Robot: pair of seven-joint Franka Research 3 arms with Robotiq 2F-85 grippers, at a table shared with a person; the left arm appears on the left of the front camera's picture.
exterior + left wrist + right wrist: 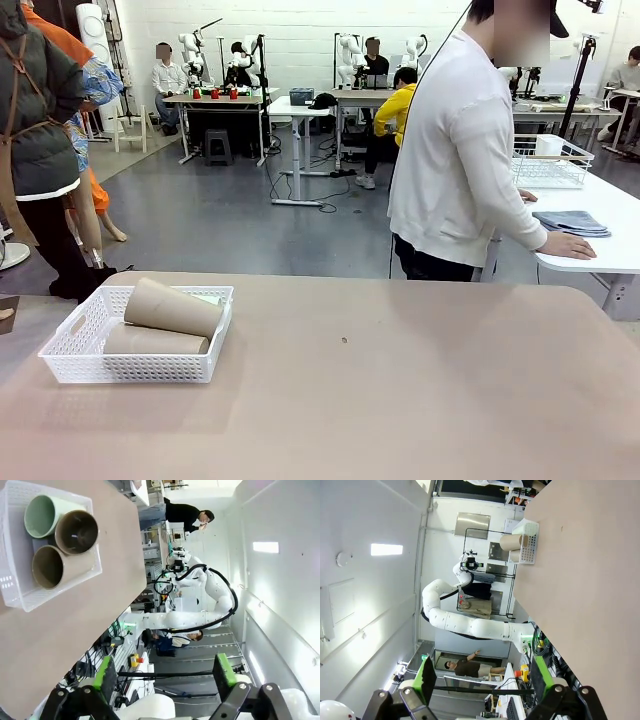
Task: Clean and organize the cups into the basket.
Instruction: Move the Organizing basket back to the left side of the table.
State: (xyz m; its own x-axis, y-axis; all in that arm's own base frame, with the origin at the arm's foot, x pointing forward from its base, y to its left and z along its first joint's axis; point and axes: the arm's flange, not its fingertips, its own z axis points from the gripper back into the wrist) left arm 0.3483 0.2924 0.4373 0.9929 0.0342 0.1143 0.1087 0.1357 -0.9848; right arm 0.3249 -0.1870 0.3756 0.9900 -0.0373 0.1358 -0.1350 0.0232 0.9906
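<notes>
Three tall tapered tumblers lie on their sides in the low white lattice-sided plastic basket (137, 350), which sits on the far-left part of the tan table (400, 390). The left wrist view looks into their mouths: the pale mint green cup (42, 515) against the basket wall, one matte tan-brown cup (76, 531) stacked on top, and the second tan-brown cup (48, 566) beside it on the basket floor.

As I read it, the gathering is finished. What remains, if anything, is tidying, since the upper brown cup rests on the other two rather than in a row.

The left gripper (165, 675) hangs off the table's edge with its green-padded fingers (105, 674) spread wide and empty. The right gripper (481, 677) is likewise wide open, holding nothing, well away from the basket.

To level the stack, I would approach the top cup from above, close across its body rather than its rim, and set it into the free space without nudging the light basket.

A person (455, 150) stands at the far side, one hand (568, 245) on a neighbouring white table.
</notes>
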